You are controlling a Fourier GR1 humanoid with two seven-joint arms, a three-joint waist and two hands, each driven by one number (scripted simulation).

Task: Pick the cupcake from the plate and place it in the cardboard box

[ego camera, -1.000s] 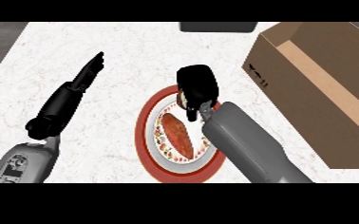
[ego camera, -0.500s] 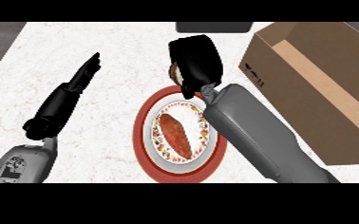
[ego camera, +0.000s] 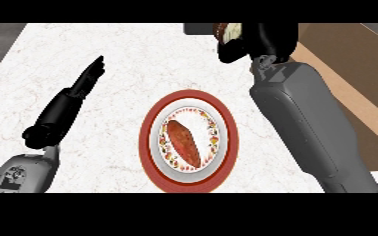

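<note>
Even bright light on my white counter (ego camera: pixel 111 50), no glare, barely any shadows under my forearms, plate (ego camera: pixel 221 125) edges soft, slightly blurred throughout

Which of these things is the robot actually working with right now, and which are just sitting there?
Part of the job:
- cupcake, held up in the right hand
- red-rimmed plate it is picked from
- cardboard box, mostly hidden behind the right forearm

Just there:
- reddish-brown food lying on the plate
- left hand, open and resting at the left
- white marbled counter
</note>
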